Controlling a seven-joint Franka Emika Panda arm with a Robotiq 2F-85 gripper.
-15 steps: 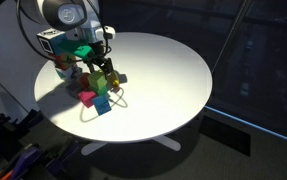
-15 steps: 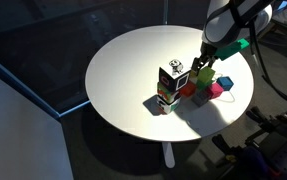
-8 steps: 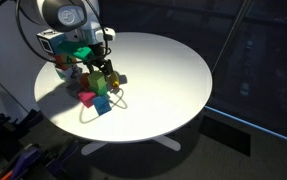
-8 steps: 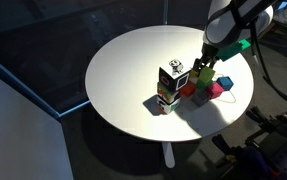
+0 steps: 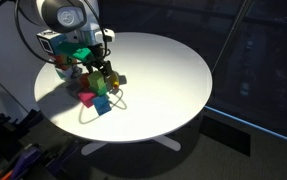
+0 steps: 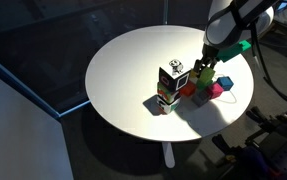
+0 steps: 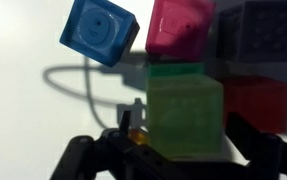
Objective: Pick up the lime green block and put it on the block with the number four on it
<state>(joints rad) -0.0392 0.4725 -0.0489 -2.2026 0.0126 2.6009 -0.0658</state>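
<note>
In the wrist view the lime green block (image 7: 185,115) sits between my gripper's (image 7: 181,125) two dark fingers, which are wide open and just starting to close. In both exterior views the gripper (image 5: 103,70) (image 6: 204,70) points down into the cluster of blocks, with the lime green block (image 6: 200,82) at its tips. A greyish-blue block with pale edges and faint marks (image 7: 265,35), seemingly the block with the number four, lies just past the green one at the upper right. I cannot read a number on it.
A blue block (image 7: 98,30), a pink block (image 7: 183,25) and a red block (image 7: 260,100) crowd round the green one. A stack topped by a black-and-white block (image 6: 171,74) stands beside them. All rest on the round white table (image 5: 168,70).
</note>
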